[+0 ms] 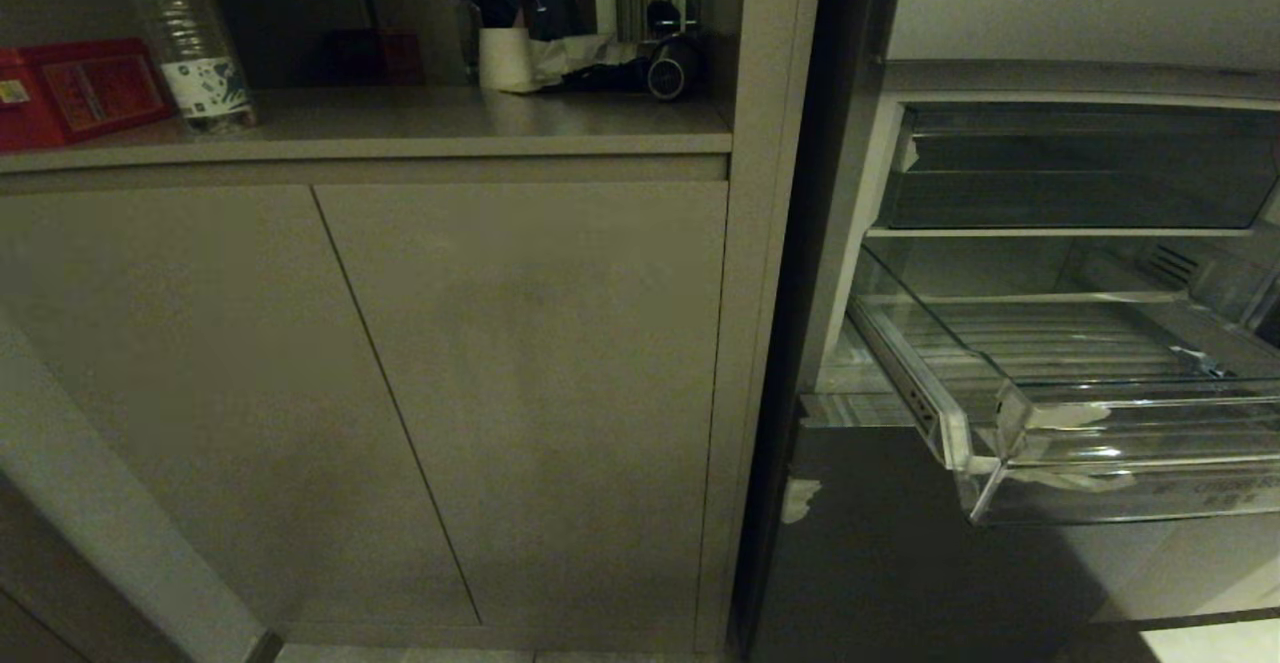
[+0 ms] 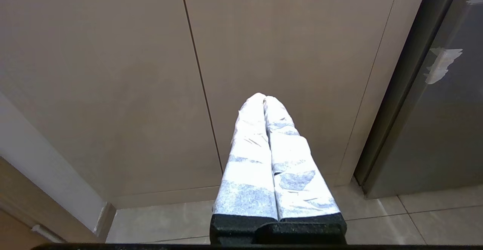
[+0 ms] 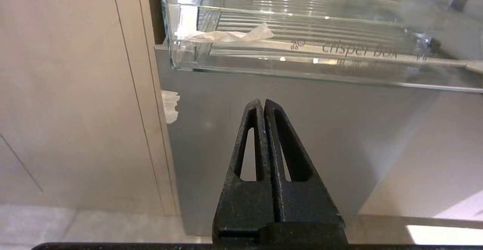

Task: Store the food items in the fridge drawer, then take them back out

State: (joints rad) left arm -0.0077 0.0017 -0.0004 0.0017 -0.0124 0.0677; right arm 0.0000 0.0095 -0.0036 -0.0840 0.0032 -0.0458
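The clear fridge drawer [image 1: 1100,423] stands pulled out at the right of the head view, a small shiny thing lying toward the right of its ribbed floor. In the right wrist view its front lip [image 3: 320,50] shows above my right gripper [image 3: 263,103], whose black fingers are shut and empty, held low before the grey fridge panel [image 3: 302,129]. My left gripper [image 2: 264,98], wrapped in white tape, is shut and empty, low in front of the beige cabinet doors [image 2: 283,54]. Neither gripper shows in the head view. The food items are out of view.
A beige cabinet [image 1: 450,393] fills the left of the head view. On its counter stand a clear water bottle [image 1: 195,43], a red box [image 1: 75,88] and a white cup [image 1: 505,58]. A shallower clear tray [image 1: 1080,168] sits above the drawer. Tiled floor [image 2: 169,223] lies below.
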